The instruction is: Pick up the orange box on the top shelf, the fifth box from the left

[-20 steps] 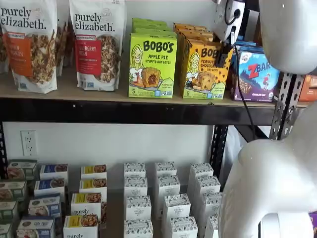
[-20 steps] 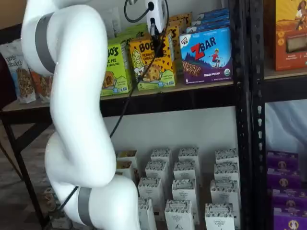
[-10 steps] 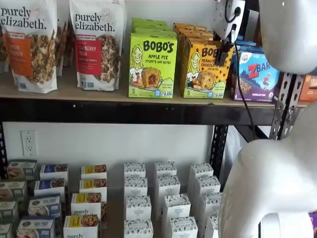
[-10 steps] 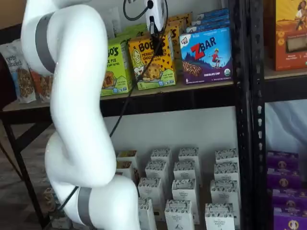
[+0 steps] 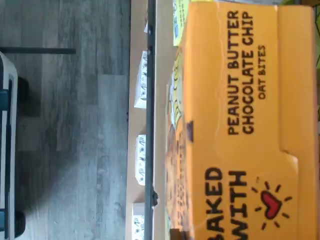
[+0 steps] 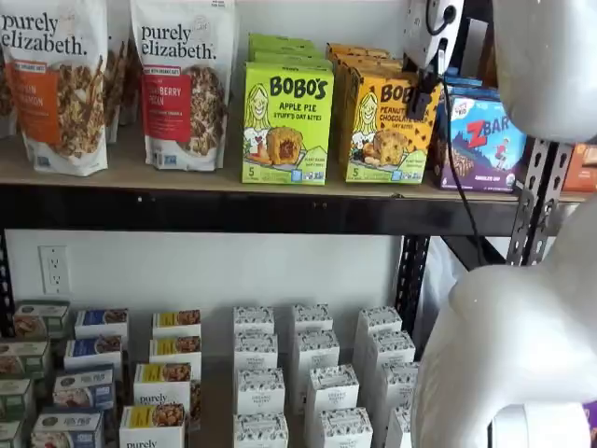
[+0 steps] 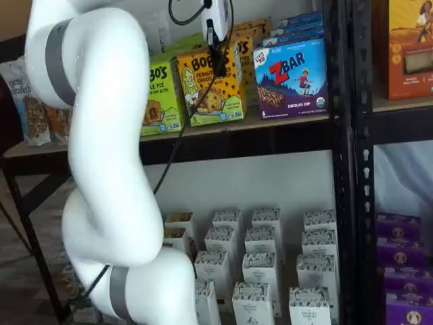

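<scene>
Cut off by the frame in the wrist view: the orange box [image 5: 235,125], only its top panel and, at a slant, its front face visible. Partly covered in both shelf views by the end effector [image 7: 220,62] and its cable [image 6: 457,159]. Fingertips not clearly separable against the carton. Hidden behind the white arm [image 7: 101,156]: left part of the green carton [image 7: 161,98]. Small print on the white boxes [image 6: 256,383] too small to read.

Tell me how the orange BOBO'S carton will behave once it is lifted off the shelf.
The orange box is a tall, narrow carton, so it probably tips easily. Its printed card looks smooth, perhaps slippery. The gripper pinches only its top edge, so it may swing.
</scene>
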Available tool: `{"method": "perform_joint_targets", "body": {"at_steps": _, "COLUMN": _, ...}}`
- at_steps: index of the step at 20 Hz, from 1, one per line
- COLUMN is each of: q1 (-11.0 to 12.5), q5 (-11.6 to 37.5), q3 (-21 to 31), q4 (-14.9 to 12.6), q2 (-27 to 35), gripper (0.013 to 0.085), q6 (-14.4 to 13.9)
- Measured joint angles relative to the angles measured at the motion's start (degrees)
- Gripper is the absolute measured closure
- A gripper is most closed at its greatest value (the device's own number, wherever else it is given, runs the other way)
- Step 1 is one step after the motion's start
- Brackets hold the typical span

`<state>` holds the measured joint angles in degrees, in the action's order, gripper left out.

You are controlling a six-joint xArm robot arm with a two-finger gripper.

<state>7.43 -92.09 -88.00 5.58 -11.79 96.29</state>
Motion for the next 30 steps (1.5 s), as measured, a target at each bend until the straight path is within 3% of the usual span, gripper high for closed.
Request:
{"method": "perform_joint_targets", "body": {"at_steps": 10, "q1": -0.6, "q5": -2.8, "q3": 2.7, "q4": -0.7, "q2": -4.8, "gripper": 0.0730, "q6": -0.7}}
{"method": "perform_joint_targets", "body": {"at_steps": 20, "q1": -1.1, "q5": -4.8, "q3": 9.0, "q4": -1.5, "q2": -12.4, "gripper": 0.0730, "q6": -1.1}}
{"method": "perform_joint_targets", "body": {"at_steps": 30, "q1": 1.0, "q5": -7.0, "q3": 14.5, "q4": 0.5, "q2": -19.2, "gripper": 0.0730, "q6": 0.4}}
